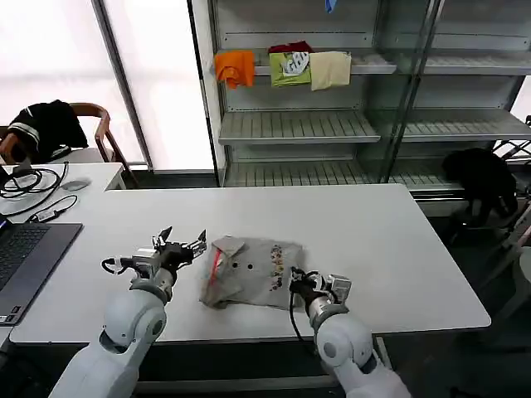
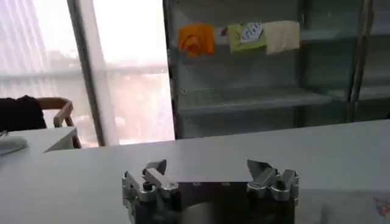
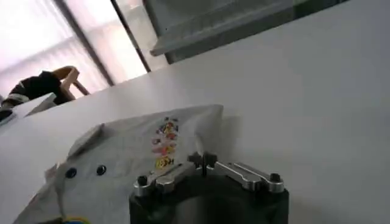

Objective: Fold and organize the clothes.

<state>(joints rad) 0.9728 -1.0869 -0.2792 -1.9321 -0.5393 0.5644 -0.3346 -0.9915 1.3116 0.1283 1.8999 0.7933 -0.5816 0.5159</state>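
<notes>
A light grey shirt (image 1: 249,269) lies crumpled and partly folded on the white table (image 1: 373,240), with dark buttons, a thin red stripe at the collar and a small multicoloured chest print (image 3: 164,143) showing. My left gripper (image 1: 184,239) hovers just left of the shirt, near its collar end. Its fingers are spread wide with nothing between them (image 2: 207,167). My right gripper (image 1: 295,278) is at the middle of the shirt's right edge. In the right wrist view the right gripper (image 3: 202,159) has its tips pressed together on the edge of the shirt (image 3: 122,158).
A laptop (image 1: 25,257), cables (image 1: 33,182) and a mouse (image 1: 75,184) lie at the table's left end. A chair with a black garment (image 1: 50,124) stands behind it. The shelf (image 1: 299,124) at the back holds orange, green and cream garments. Another black garment (image 1: 485,178) hangs at the right.
</notes>
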